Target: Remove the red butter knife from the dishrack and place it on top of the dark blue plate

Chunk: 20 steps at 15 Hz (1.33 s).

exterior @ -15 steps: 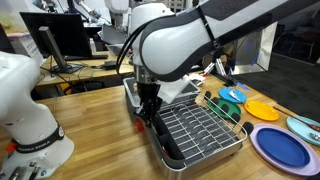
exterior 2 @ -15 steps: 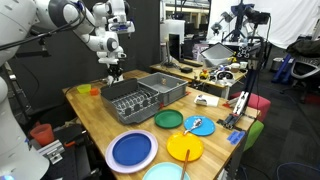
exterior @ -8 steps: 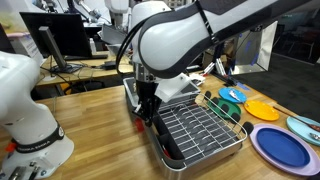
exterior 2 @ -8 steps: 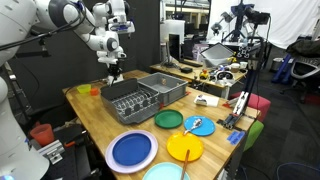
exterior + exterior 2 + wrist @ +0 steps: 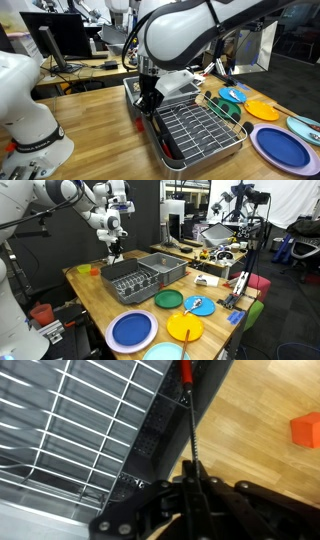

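Note:
In the wrist view my gripper [image 5: 192,468] is shut on the red butter knife [image 5: 185,372]. The knife runs thin and edge-on from the jaws, and its red end hangs over the black compartment [image 5: 160,430] of the dishrack [image 5: 80,430]. In both exterior views the gripper [image 5: 148,100] [image 5: 113,252] is over that end of the silver wire dishrack [image 5: 200,130] [image 5: 125,278]. The knife is too thin to make out there. The dark blue plate [image 5: 280,148] [image 5: 132,330] lies on a larger lavender plate beyond the rack's other end.
A grey plastic tub [image 5: 178,86] [image 5: 165,265] stands beside the rack. Teal [image 5: 232,95], yellow [image 5: 262,108] [image 5: 185,328], green [image 5: 168,299] and pale blue [image 5: 305,127] plates lie near the dark blue one. An orange block [image 5: 305,430] sits on the table by the rack.
The arm and gripper have risen slightly above the rack's black compartment. Nothing else has moved.

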Motion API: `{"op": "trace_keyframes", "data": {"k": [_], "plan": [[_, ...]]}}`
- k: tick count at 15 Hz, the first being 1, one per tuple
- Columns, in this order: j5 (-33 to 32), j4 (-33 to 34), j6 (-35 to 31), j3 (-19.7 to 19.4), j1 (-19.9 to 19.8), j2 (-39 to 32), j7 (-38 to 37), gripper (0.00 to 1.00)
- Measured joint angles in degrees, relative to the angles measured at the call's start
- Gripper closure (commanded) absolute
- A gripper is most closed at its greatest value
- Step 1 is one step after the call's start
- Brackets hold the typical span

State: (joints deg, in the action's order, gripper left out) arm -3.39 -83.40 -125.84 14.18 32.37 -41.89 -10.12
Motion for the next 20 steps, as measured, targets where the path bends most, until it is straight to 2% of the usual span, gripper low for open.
{"op": "trace_keyframes", "data": {"k": [9, 17, 20], "plan": [[2.2, -15.9, -14.5, 0.0, -4.1, 13.7, -2.7, 0.99], [2.2, -28.6, -26.5, -0.1, -5.6, 23.8, -6.2, 0.99], [0.6, -33.4, -31.7, -1.3, -5.7, 27.9, -10.3, 0.99]]}}
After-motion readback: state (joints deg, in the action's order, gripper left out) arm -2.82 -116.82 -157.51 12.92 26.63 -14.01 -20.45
